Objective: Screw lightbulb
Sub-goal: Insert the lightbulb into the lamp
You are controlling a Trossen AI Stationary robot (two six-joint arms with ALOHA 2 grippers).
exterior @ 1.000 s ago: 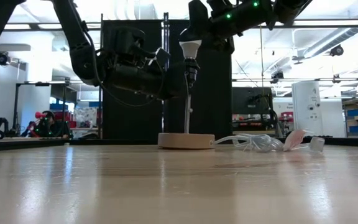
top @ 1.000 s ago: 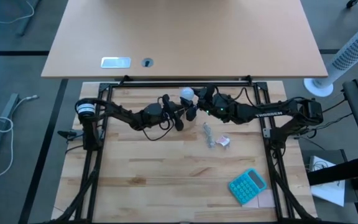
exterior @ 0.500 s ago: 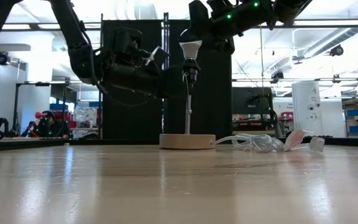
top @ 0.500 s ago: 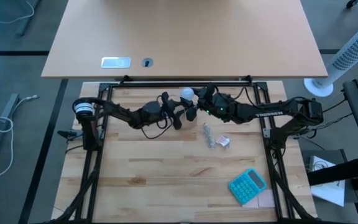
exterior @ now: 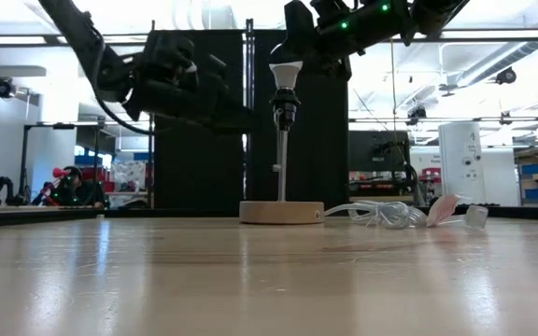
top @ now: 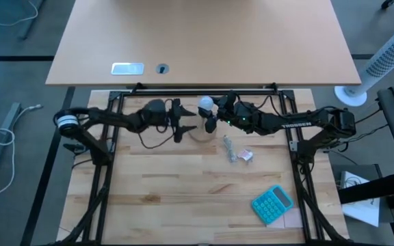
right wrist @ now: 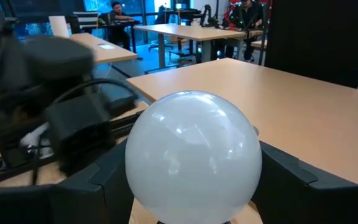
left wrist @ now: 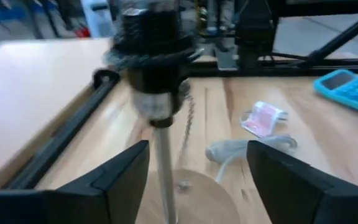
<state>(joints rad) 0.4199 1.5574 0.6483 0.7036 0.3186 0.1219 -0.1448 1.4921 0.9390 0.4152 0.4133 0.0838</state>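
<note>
The white lightbulb point(top: 205, 104) sits upright, its neck in the black socket point(exterior: 284, 110). The socket tops a thin stem point(exterior: 280, 163) standing on the round wooden disc point(exterior: 281, 212) at the table's far middle. My right gripper point(top: 211, 113) is shut on the bulb's globe point(right wrist: 193, 155). My left gripper point(top: 185, 121) stands open just left of the lamp. In the left wrist view the socket point(left wrist: 154, 56) and stem show ahead of its spread fingers point(left wrist: 114, 180), untouched. My right gripper pinches the bulb's round globe between its two fingers, one on each side point(right wrist: 135, 180). The fingers come nearly level from the table's right side. The bulb stands upright with its neck point(exterior: 285, 91) in the socket, above the table.
A crumpled clear wrapper with cord point(top: 232, 147) and a small pink piece point(top: 247, 156) lie right of the disc. A blue calculator point(top: 273, 203) lies at the near right. Black frame rails point(top: 108, 164) border the table; a tan desk point(top: 204, 41) stands beyond the far edge.
My left gripper has opened and let go of the socket below the bulb. It has drawn back toward the table's left edge and risen a little. The lamp and bulb stand as before, and my right gripper has kept its hold.
</note>
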